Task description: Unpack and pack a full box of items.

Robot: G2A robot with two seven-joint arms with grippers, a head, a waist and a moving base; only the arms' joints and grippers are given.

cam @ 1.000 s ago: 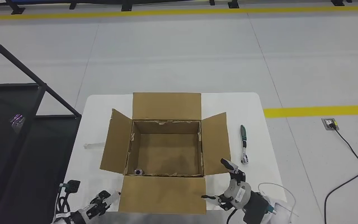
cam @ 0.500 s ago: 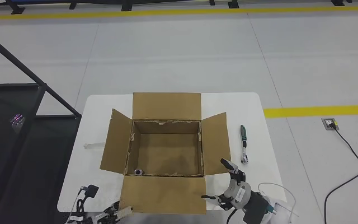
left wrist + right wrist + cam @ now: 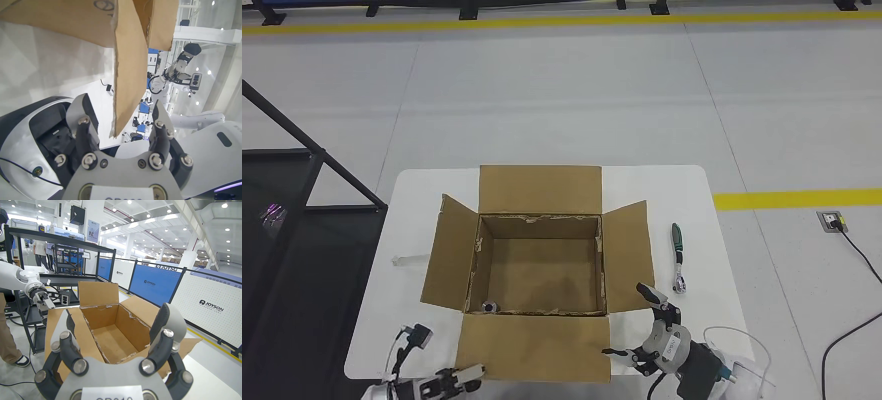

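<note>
Straddling the corner of the cardboard box's point(image 3: 540, 270) near flap point(image 3: 532, 345), the left gripper point(image 3: 121, 110) has its fingers wide apart. The flap's torn edge hangs between them and, as far as the left wrist view shows, touches neither pad. That stance looks chosen to catch the flap for folding or to steady it. The right gripper point(image 3: 116, 313), just beside the box's near-right corner, is also spread wide and empty. It is aimed at the open mouth, probably so it can reach in without shifting first. All four flaps are splayed outward, which leaves the opening free. Inside, one small round object point(image 3: 488, 305) sits in the near-left corner, so by my reading the box is almost emptied. A green-handled ratchet wrench point(image 3: 678, 258) lies on the table beside the box's right flap, apart from it. A thin pale strip point(image 3: 407, 260), too small to name, lies beside the left flap. The box stands in the middle of a white table point(image 3: 682, 190) on a pale grey floor point(image 3: 542, 90) crossed by a yellow line point(image 3: 782, 198) to the box's right. A black rack point(image 3: 302, 195) stands to the box's left, and blue and white pegboard panels point(image 3: 155, 283) stand beyond its far side.
</note>
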